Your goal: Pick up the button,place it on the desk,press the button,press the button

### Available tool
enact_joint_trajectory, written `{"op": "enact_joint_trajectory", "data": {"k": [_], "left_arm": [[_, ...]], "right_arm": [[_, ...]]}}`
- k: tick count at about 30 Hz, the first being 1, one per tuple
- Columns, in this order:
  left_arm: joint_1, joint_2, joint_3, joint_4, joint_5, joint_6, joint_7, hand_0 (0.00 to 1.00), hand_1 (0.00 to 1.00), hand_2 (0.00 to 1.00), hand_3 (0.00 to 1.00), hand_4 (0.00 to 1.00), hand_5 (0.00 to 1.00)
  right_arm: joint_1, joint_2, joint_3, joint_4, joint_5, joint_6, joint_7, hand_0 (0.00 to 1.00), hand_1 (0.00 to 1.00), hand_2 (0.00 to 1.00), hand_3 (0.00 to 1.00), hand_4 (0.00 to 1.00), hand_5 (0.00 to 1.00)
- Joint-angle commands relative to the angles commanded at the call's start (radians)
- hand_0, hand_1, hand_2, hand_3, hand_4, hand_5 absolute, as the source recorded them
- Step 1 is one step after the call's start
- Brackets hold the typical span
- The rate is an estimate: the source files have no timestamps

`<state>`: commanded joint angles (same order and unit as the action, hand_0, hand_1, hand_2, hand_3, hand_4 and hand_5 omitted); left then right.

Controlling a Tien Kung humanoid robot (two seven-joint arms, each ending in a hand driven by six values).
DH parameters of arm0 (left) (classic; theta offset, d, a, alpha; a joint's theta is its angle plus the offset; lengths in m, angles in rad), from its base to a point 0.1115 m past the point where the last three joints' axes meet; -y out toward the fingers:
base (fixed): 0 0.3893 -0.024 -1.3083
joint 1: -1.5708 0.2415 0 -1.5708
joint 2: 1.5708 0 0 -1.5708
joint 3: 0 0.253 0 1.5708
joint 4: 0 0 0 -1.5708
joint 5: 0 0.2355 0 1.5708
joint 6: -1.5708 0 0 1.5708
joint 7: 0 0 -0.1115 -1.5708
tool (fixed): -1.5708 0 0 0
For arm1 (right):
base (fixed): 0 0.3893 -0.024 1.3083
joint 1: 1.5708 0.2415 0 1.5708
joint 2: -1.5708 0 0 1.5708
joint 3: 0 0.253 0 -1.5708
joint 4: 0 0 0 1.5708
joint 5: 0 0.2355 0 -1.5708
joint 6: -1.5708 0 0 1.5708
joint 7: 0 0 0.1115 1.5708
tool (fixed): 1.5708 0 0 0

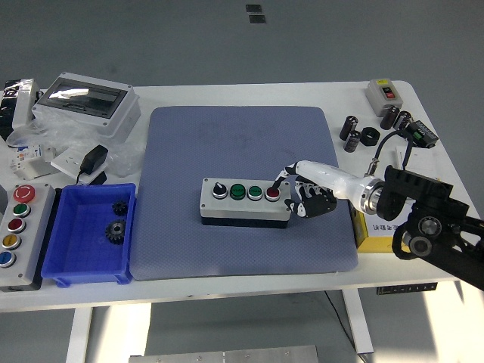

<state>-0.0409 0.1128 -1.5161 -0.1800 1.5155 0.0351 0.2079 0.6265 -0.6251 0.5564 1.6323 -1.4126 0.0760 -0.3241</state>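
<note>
A grey button box [244,200] lies on the blue mat [242,189], carrying a black selector knob, two green buttons and a red button [272,193] at its right end. My right hand [301,195] reaches in from the right. One extended finger [280,181] touches the red button from above, and the other fingers are curled beside the box's right end. The hand holds nothing. My left arm does not show.
A blue bin [88,231] with gears sits left of the mat, next to a second button panel [19,234]. A grey enclosure [87,102] and a black adapter [94,160] lie at back left. Black cylinders [354,134] and a yellow box [378,227] stand at the right.
</note>
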Motion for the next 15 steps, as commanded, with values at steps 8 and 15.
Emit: {"op": "enact_joint_trajectory", "data": {"k": [8, 15], "left_arm": [[-0.001, 0.001, 0.0, 0.0, 0.0, -0.001, -0.003, 0.624, 0.6, 0.531, 0.582, 0.632, 0.141], [-0.002, 0.001, 0.004, 0.0, -0.006, 0.0, -0.005, 0.624, 0.6, 0.529, 0.583, 0.633, 0.149]], "right_arm": [[-0.001, 0.016, -0.02, -0.034, -0.004, -0.016, 0.008, 0.002, 0.091, 0.191, 0.673, 0.503, 0.002], [-0.001, 0.019, -0.031, -0.04, -0.03, -0.04, 0.015, 0.002, 0.089, 0.19, 0.671, 0.503, 0.002]]}}
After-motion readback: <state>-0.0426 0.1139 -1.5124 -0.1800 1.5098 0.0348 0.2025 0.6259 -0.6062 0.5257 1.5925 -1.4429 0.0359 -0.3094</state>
